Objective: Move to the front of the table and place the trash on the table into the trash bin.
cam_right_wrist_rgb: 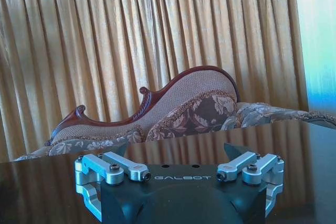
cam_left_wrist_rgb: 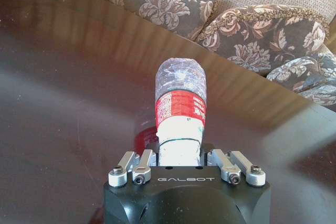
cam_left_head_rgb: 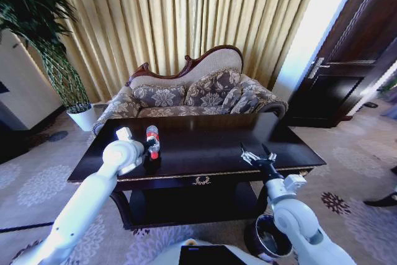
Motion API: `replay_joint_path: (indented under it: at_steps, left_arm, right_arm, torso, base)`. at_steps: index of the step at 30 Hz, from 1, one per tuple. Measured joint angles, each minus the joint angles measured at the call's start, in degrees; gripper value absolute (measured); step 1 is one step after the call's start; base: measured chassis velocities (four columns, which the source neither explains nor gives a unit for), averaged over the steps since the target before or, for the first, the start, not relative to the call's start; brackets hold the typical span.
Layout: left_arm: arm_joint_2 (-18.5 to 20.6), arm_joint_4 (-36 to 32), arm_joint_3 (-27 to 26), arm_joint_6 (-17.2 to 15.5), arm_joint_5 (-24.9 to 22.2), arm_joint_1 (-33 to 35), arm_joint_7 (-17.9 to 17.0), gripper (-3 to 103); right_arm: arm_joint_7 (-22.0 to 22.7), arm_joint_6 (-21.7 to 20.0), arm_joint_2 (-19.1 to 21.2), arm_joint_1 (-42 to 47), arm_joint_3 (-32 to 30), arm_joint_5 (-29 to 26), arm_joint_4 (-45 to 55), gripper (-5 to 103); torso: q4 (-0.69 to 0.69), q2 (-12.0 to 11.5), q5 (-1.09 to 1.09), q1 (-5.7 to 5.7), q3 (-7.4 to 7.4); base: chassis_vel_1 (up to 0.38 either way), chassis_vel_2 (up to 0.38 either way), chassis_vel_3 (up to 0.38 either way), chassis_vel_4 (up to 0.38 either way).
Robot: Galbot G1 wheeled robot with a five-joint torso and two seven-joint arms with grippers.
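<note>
Your left end effector (cam_left_head_rgb: 151, 148) is on the left part of the table (cam_left_head_rgb: 211, 144), pinching the bottle (cam_left_head_rgb: 152, 140) low on its body. In the left wrist view the bottle (cam_left_wrist_rgb: 181, 116) runs out from between the jaws with its red label facing you and its clear end pointing toward the sofa (cam_left_wrist_rgb: 247, 35). You cannot tell from the head view whether the bottle stands on the tabletop or is lifted just off it.

Your right end effector (cam_left_head_rgb: 258, 155) hovers over the table's front right part with its fingers spread and nothing between them. In the right wrist view the end effector (cam_right_wrist_rgb: 181, 174) sits low over the glossy top, facing the sofa (cam_right_wrist_rgb: 184, 108) and the gold curtain (cam_right_wrist_rgb: 147, 40) behind it.

The bin (cam_left_head_rgb: 268, 240) stands on the carpet at the table's front right corner, just beside your right arm and well below the tabletop. The right arm partly covers its rim.

Around you: the sofa (cam_left_head_rgb: 192, 91) sits close behind the table's far edge. A plant (cam_left_head_rgb: 37, 23) in a white pot (cam_left_head_rgb: 82, 117) stands at the far left, and a dark door (cam_left_head_rgb: 347, 60) is at the far right.
</note>
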State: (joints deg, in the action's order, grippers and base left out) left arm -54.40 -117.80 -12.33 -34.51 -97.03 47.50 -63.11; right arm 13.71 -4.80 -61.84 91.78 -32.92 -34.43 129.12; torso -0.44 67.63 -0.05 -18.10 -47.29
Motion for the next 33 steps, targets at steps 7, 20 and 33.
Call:
replay_joint_path:
  at_steps: [7, 20, 33]
  left_arm:
    - [0.9, -1.2, -1.0, -0.4, 0.1, -0.2, 0.3, 32]
    - [2.3, -3.8, -3.8, -0.1, 2.0, 0.4, 3.7, 32]
    - [6.5, -4.1, -8.3, 5.3, 38.4, 10.4, 32.8, 32]
  right_arm:
    - [0.0, 0.0, 0.1, -0.1, 0.0, 0.0, 0.0, 100]
    - [0.0, -0.1, 0.6, 0.1, -0.7, -0.8, 1.3, 100]
    - [6.1, -6.3, 5.3, 0.1, -1.7, -9.0, 8.6, 100]
  torso:
    - [0.03, 0.0, 0.01, -0.01, 0.0]
    - [0.02, 0.0, 0.05, 0.02, 0.04]
    - [0.02, 0.0, 0.05, 0.02, 0.04]
  base:
    - [0.0, 0.0, 0.0, 0.0]
    - [0.0, 0.0, 0.0, 0.0]
    - [0.0, 0.0, 0.0, 0.0]
